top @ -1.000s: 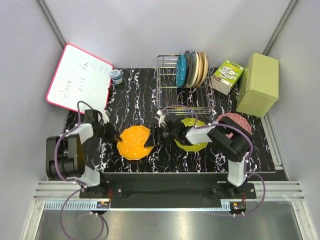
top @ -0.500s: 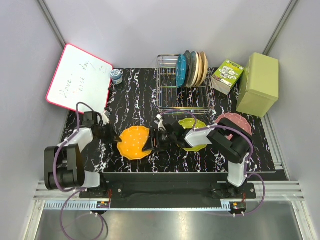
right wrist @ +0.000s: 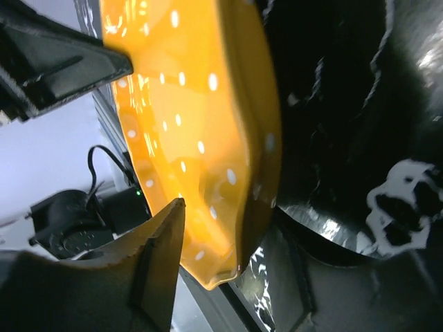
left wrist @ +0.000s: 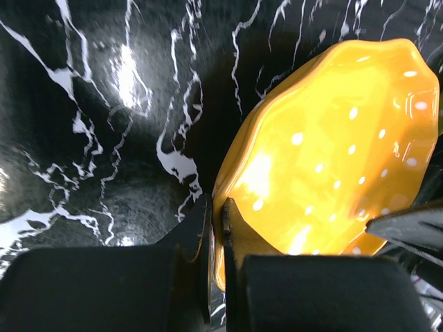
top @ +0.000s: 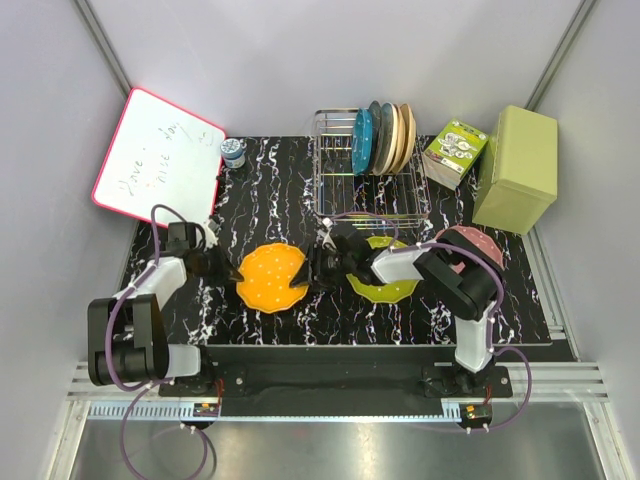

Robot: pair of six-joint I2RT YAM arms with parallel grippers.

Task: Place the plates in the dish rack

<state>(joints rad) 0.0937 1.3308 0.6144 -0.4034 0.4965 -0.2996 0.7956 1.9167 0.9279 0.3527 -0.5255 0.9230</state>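
Left gripper [left wrist: 216, 207] pinches orange dotted scalloped plastic plate [top: 268, 280] at left rim; right gripper [top: 316, 272] straddles opposite rim, clamp unclear; yellow-green plate [top: 388, 288], pink plate [top: 472, 241] not yet in chrome wire dish rack [top: 340, 192]

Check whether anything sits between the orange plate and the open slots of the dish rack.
Nothing loose does. The table between the orange plate and the dish rack is bare. Only the right tool, at the plate's rim, is near that path. The other plates fill the rack's right side, leaving the left slots open.
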